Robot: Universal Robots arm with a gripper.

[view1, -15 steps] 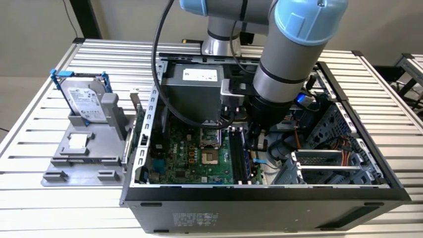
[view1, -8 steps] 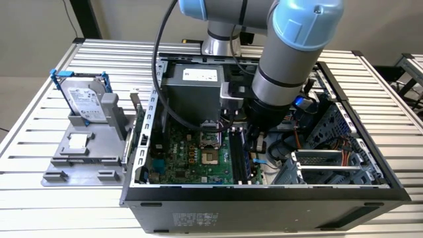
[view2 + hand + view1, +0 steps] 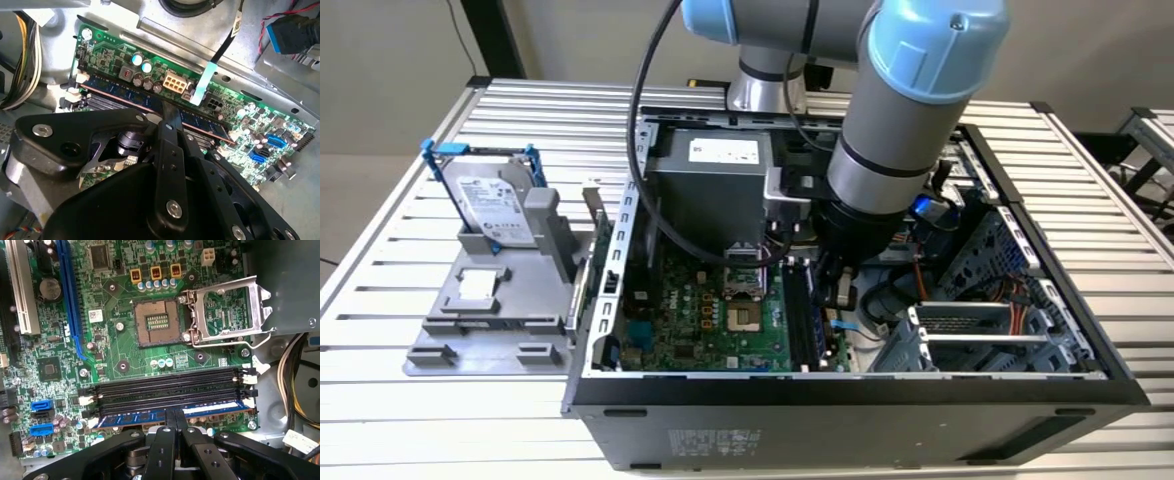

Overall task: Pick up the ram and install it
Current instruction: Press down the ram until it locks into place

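The ram [image 3: 130, 417], a thin blue-edged stick, stands on edge along the memory slot closest to the motherboard's edge. My gripper [image 3: 175, 416] is shut on its top edge near the middle, with the two black fingers pinched together. In the second wrist view the ram [image 3: 117, 91] runs slantwise across the green board, and the gripper [image 3: 168, 118] comes down onto it. I cannot tell how deep the stick sits in the slot. In the exterior view the arm reaches down into the open computer case [image 3: 854, 400], over the motherboard [image 3: 707, 320].
Three black memory slots [image 3: 165, 385] lie beside the ram. The CPU socket [image 3: 157, 320] is bare, its metal frame [image 3: 227, 310] swung open. A cable bundle [image 3: 295, 385] hangs near the slot ends. A hard drive in a blue bracket [image 3: 494, 205] stands on a grey fixture [image 3: 480, 300].
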